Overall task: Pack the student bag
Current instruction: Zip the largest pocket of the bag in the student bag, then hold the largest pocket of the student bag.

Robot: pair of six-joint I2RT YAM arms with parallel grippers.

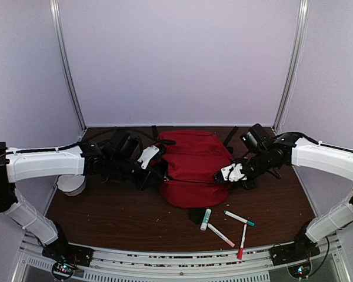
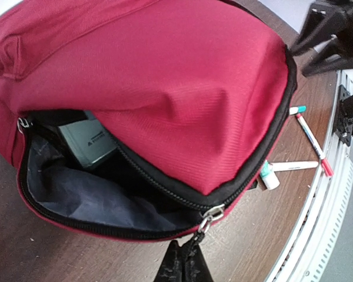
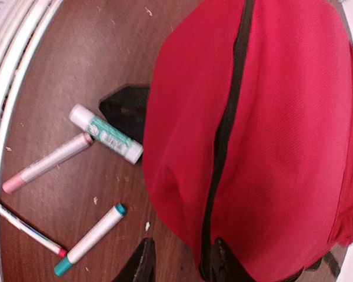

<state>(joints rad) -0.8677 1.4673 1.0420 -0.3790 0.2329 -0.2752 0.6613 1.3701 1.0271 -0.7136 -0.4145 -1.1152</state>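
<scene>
red fabric of the student bag (image 1: 191, 167) lies mid-table (image 1: 123, 217), between both arms. my left gripper (image 2: 184, 261) is pinched tight on the black zipper pull (image 2: 195, 239) at the corner of the open mouth; only the finger ends show at the frame's bottom. inside i see grey lining (image 2: 76, 194) and a grey box (image 2: 88, 144), half under the flap, its print unreadable. my right gripper (image 3: 182, 264) has its jaws apart, straddling the bag's edge and clamping nothing; just two finger stubs show. a glue stick (image 3: 106, 134) and three markers (image 3: 94, 235) lie beside the bag. a black patch (image 3: 126, 111) tucks under it; i cannot tell what it is.
</scene>
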